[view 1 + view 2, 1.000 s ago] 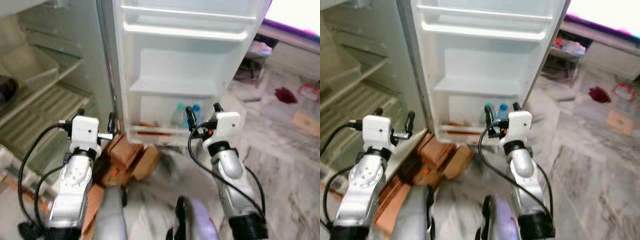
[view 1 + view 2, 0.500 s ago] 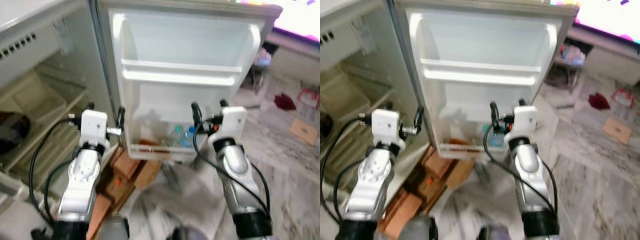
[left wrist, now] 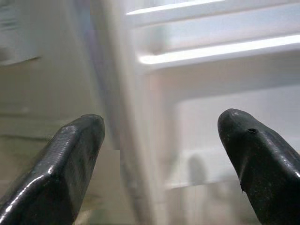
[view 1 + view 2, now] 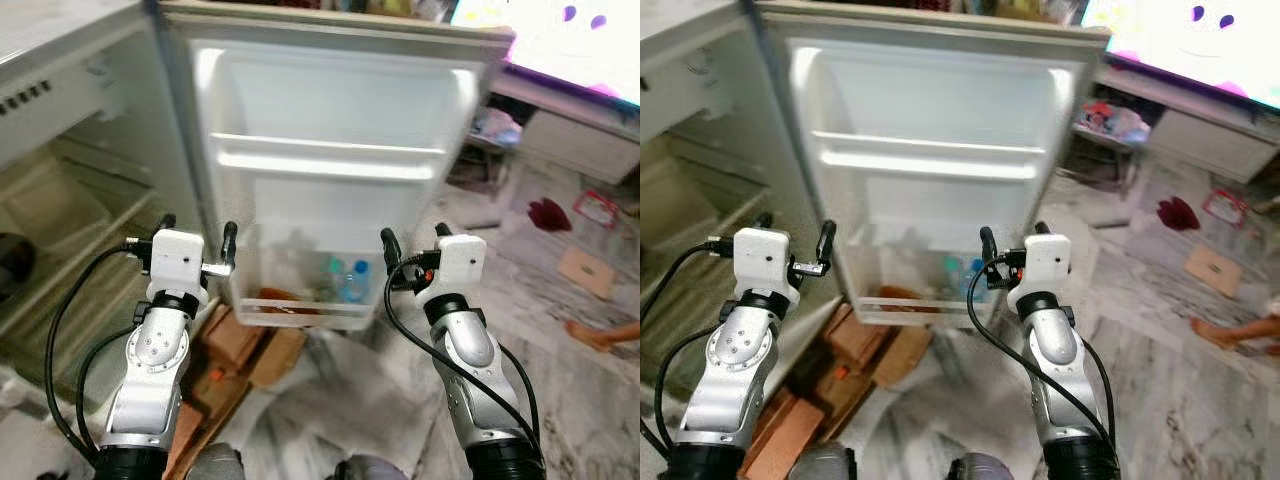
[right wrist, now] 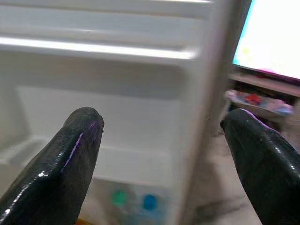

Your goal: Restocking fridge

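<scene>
Both grippers now sit higher against the fridge door (image 4: 330,180), with its top shelf in sight.
Left gripper (image 4: 195,235) and right gripper (image 4: 412,242) hang spread, empty; 2 bottles (image 4: 345,280) at the bottom shelf's right end look light, slick: grip mid-body.

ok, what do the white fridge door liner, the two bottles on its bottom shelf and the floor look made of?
White fridge door liner: moulded plastic by the look, smooth and glossy, with rounded shelf rails. Two bottles on the bottom door shelf: probably clear plastic, one green cap, one blue; too blurred to be sure. Floor: polished stone or marble-look tile, grey veining with sheen.
</scene>
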Tool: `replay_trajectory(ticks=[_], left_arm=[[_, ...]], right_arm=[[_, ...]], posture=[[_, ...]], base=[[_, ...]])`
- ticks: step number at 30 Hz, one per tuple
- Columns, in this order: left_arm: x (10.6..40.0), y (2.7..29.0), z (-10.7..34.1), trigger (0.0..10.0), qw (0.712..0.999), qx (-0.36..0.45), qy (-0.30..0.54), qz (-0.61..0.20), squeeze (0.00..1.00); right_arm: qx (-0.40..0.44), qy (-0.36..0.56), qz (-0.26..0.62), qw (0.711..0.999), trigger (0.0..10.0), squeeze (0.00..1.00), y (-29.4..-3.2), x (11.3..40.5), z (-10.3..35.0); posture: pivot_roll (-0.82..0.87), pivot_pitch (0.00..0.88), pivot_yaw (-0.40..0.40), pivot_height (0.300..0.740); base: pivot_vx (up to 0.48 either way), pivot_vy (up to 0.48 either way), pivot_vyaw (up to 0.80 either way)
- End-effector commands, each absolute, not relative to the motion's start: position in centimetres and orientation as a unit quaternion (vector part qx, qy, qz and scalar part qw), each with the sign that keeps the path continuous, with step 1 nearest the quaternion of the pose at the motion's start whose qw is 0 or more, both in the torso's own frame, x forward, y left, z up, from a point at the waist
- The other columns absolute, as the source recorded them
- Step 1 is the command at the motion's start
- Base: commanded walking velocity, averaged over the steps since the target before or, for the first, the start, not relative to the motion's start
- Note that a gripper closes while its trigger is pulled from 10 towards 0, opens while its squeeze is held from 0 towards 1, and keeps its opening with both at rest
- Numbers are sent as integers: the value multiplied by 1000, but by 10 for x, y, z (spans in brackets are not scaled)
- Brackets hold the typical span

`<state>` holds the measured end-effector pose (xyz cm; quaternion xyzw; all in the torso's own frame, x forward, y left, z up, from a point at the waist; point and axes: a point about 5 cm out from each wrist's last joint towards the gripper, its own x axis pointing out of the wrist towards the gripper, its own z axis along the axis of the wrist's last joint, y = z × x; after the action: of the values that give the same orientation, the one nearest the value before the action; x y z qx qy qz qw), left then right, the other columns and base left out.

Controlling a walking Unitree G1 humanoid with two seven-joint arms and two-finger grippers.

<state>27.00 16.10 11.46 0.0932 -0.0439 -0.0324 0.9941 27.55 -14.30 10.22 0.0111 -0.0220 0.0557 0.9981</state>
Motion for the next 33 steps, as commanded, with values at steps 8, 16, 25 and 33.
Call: replay_trajectory(ticks=[8, 16, 25, 33], left_arm=[[267, 153, 112, 10000, 994, 92, -42, -46, 0], [268, 152, 112, 10000, 992, 103, -43, -51, 0], [273, 156, 110, 10000, 991, 125, -33, -44, 0], [275, 159, 105, 10000, 991, 128, -15, -27, 0]], right_arm=[[-1, -17, 62, 998, 10000, 0, -149, 269, 100], [-6, -24, 72, 997, 10000, 0, -148, 271, 104], [-13, -35, 82, 996, 10000, 0, -142, 273, 108], [0, -41, 72, 997, 10000, 0, -144, 279, 108]], posture=[[35, 49, -100, 740], [31, 58, -99, 740], [35, 58, -94, 740], [49, 43, -75, 740]], base=[[0, -480, 0], [0, -466, 0], [263, -379, 656], [330, -345, 661]])
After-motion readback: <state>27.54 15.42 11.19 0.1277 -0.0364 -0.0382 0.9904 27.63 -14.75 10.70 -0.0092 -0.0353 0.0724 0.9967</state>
